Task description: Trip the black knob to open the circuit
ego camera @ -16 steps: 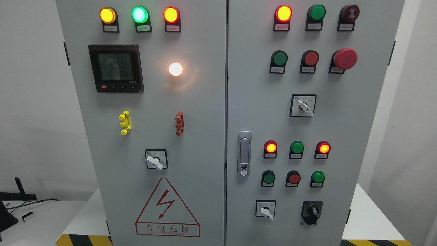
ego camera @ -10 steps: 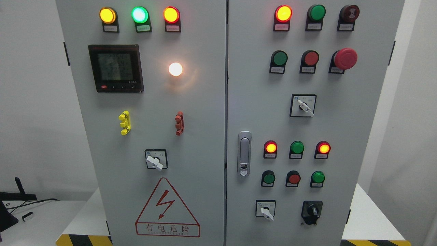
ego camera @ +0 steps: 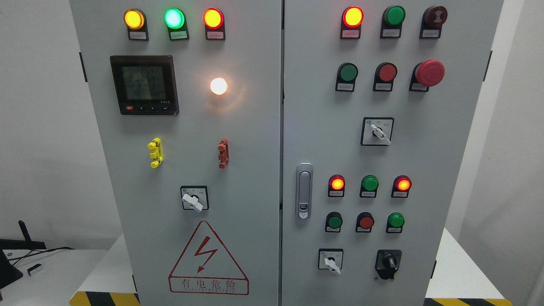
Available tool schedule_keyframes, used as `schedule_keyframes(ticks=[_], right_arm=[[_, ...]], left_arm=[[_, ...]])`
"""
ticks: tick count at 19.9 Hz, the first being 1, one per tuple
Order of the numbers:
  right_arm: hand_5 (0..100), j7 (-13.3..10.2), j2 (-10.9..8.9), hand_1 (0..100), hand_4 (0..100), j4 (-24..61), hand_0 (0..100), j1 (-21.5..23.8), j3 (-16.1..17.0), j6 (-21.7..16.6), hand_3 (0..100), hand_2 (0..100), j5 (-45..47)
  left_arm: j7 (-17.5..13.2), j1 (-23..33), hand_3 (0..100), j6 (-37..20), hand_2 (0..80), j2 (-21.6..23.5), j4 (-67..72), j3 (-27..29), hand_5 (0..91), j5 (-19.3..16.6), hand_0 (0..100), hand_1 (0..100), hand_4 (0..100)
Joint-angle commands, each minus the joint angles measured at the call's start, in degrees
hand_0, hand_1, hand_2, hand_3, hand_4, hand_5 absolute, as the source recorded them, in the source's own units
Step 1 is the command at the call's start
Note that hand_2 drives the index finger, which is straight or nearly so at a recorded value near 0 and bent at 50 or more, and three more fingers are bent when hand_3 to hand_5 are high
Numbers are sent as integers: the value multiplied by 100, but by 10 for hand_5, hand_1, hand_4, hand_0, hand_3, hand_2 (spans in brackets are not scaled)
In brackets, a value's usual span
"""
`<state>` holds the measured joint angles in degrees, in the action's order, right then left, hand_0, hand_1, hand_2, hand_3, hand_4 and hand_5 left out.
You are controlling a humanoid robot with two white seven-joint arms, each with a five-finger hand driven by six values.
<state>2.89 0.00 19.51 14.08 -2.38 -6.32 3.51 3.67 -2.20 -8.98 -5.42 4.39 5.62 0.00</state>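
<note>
Black knob [ego camera: 388,262] sits way down at the bottom right corner of the cabinet's right door, untouched, its grip pointing pretty much straight up. Neither robot hand shows anywhere in the head view, so I can't tell what the fingers are doing.

Biggest thing by far is the grey cabinet [ego camera: 255,127], two doors filling nearly the whole view. Left door has a red warning triangle [ego camera: 208,259] with a lightning bolt at its bottom edge, and a dark meter screen [ego camera: 144,84] near the upper left. On the right door, a silver door latch [ego camera: 304,191] runs vertical along the inner edge, about mid height. A red mushroom button [ego camera: 430,72] sticks out near the upper right.

Smaller stuff: a white selector switch [ego camera: 377,131] sits in the middle of the right door, another white selector [ego camera: 330,260] just left of the black knob, and a third one [ego camera: 194,198] right above the triangle. A yellow clip [ego camera: 155,152] and a red clip [ego camera: 223,153] sit side by side at mid height on the left door, well apart. A white lamp [ego camera: 218,86] glows beside the meter. Along the top edge of the left door, yellow, green and red lights [ego camera: 174,18] are all lit.
</note>
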Motion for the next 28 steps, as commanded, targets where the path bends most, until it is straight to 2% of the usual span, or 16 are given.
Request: schedule_keyframes(ticks=[1, 4, 5, 8, 9, 10, 11, 13, 15, 17, 18, 20, 22, 26, 28], right_arm=[[0, 45, 106, 165, 0, 1711, 324, 498, 18, -19, 19, 0, 1], [0, 80, 132, 168, 0, 2214, 323, 736, 44, -132, 35, 0, -8], [0, 80, 149, 170, 0, 2284, 324, 789, 44, -290, 44, 0, -8], [0, 1, 176, 178, 0, 2669, 326, 1017, 88, -1123, 87, 0, -8], [0, 1, 167, 178, 30, 2994, 327, 1175, 97, -1257, 140, 0, -8], [0, 1, 158, 178, 42, 3345, 327, 1324, 97, -1310, 147, 0, 0], [0, 1, 158, 181, 97, 3662, 328, 1447, 97, -1337, 205, 0, -8], [80, -8, 158, 199, 181, 4024, 332, 1589, 141, -1616, 266, 1, -8], [162, 1, 158, 223, 242, 4078, 338, 1598, 211, -2117, 315, 24, -8], [254, 54, 158, 293, 300, 4261, 343, 1668, 246, -2521, 365, 73, -8], [267, 62, 115, 320, 310, 4497, 344, 1782, 281, -2750, 373, 79, -8], [311, 71, 88, 390, 339, 4884, 345, 1896, 352, -2927, 383, 108, -8], [398, 54, 97, 425, 385, 5333, 340, 1932, 387, -2989, 406, 121, -8], [703, 36, 123, 526, 636, 6229, 304, 1967, 589, -3182, 532, 192, -8], [796, 19, 141, 568, 728, 6782, 297, 2028, 624, -3200, 605, 218, -8]], left_arm=[[2, 0, 0, 1, 0, -3, 0, 0, 0, 27, 120, 389, 0], [2, 0, 0, 1, 0, 6, 0, 0, 0, 27, 120, 389, 0], [2, 0, 0, 1, 0, -3, 0, 0, 0, 27, 120, 389, 0], [2, 0, 0, 1, 0, -3, 0, 0, 0, 27, 120, 389, 0], [2, 0, 0, 1, 0, -3, 0, 0, 0, 27, 120, 389, 0], [2, 0, 0, 1, 0, 6, 0, 0, 0, 27, 120, 389, 0], [2, 0, 0, 1, 0, 6, 0, 0, 0, 27, 120, 389, 0], [2, 0, 0, 1, 0, 6, 0, 0, 0, 27, 120, 389, 0], [2, 0, 0, 1, 0, -3, 0, 0, 0, 27, 120, 389, 0], [2, 0, 0, 1, 0, 6, 0, 0, 0, 27, 120, 389, 0], [2, 0, 0, 1, 0, -3, 0, 0, 0, 27, 120, 389, 0], [2, 0, 0, 1, 0, 6, 0, 0, 0, 27, 120, 389, 0], [2, 0, 0, 1, 0, 6, 0, 0, 0, 27, 120, 389, 0], [2, 0, 0, 1, 0, -3, 0, 0, 0, 27, 120, 389, 0], [2, 0, 0, 1, 0, 6, 0, 0, 0, 27, 120, 389, 0]])
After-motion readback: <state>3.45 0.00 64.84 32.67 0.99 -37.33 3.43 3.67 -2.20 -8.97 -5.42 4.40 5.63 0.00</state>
